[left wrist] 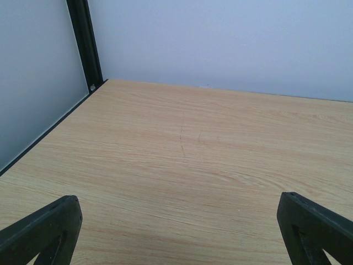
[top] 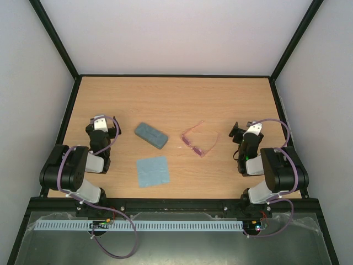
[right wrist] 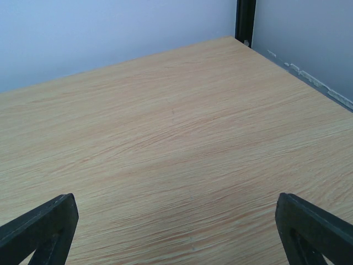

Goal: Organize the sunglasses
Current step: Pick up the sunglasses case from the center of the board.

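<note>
The pink sunglasses (top: 196, 141) lie unfolded on the wooden table (top: 176, 99), right of centre, seen only in the top view. A blue-grey oblong case (top: 151, 135) lies shut left of them. A light blue square cloth (top: 152, 170) lies flat in front of the case. My left gripper (top: 101, 122) rests at the left side, open and empty; its fingers (left wrist: 41, 232) frame bare wood. My right gripper (top: 242, 131) rests at the right side, open and empty, right of the sunglasses; its fingers (right wrist: 314, 229) also frame bare wood.
Black frame posts (left wrist: 85, 44) and pale walls enclose the table on the left, back and right. Bare wood stretches behind the objects to the back wall (top: 176, 33).
</note>
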Controlling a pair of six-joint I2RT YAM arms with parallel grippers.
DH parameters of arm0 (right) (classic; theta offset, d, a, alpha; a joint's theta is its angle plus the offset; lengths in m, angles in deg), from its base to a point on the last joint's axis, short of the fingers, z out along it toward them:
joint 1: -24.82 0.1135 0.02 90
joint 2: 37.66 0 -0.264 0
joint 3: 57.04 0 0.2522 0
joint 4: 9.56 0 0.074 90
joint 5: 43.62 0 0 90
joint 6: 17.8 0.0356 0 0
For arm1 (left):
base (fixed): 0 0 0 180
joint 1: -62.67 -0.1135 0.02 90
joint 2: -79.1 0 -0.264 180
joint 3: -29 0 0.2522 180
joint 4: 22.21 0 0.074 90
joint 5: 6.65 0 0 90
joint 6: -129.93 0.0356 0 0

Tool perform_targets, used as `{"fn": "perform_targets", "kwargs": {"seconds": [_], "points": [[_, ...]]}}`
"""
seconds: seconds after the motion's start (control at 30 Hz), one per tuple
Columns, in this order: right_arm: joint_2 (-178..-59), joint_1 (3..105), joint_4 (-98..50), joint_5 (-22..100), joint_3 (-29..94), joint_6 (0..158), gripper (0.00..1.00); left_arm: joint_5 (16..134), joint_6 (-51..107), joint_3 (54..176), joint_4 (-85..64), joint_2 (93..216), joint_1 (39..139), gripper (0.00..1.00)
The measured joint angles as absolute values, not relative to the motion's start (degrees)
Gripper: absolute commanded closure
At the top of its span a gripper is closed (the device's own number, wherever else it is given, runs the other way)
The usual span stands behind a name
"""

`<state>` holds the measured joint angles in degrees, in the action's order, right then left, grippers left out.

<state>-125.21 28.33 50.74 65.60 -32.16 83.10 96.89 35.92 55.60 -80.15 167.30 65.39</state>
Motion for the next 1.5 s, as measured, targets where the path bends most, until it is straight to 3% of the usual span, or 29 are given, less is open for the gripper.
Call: {"fn": "perform_targets", "kwargs": {"seconds": [0.73,0.87,1.03,1.33,1.5], "points": [[-123.18,29.01,47.96,66.45,-31.95,83.01,0.01,99.93,35.00,55.62,-75.75,162.91,65.28,0.00],[-109.08,30.23,34.87,68.31,-29.52,84.56,0.01,100.37,33.23,58.86,-63.62,151.13,65.28,0.01],[-93.52,30.47,13.82,66.12,-16.08,90.31,0.01,98.47,27.77,69.41,-44.48,137.10,65.65,0.00],[-88.53,30.47,-18.88,48.75,6.30,99.03,0.01,85.35,13.52,93.02,-10.90,127.15,65.89,0.00],[-88.99,30.47,-29.50,37.64,9.17,102.22,0.01,72.83,6.76,93.98,-3.28,125.05,63.95,0.00]]}}
